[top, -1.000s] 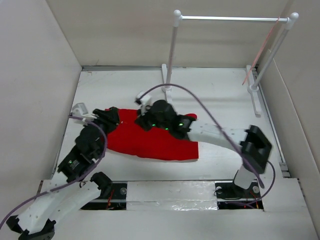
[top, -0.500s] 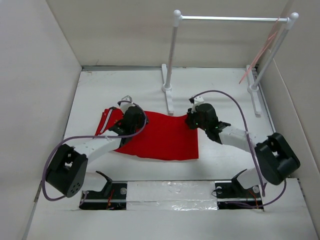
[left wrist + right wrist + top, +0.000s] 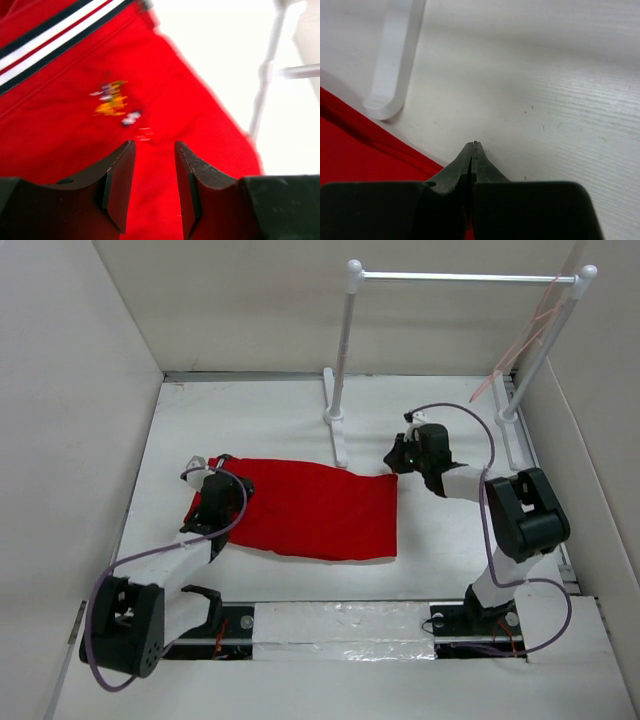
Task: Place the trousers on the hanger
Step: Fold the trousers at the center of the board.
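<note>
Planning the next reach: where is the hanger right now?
In the top view, the hanger hangs at the far right from the rack bar, beside its right post, apart from the trousers lying on the table.

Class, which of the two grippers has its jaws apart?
The left gripper, above the red trousers; the right gripper is shut, near their edge.

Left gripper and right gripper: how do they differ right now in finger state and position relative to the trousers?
The left gripper has its fingers open; the right gripper has its fingers pressed shut, with nothing visible between them. The left gripper is over the trousers near the striped band, while the right gripper's tips point at bare table just past the trousers' opposite edge. Both are close to the trousers, at opposite ends.
</note>
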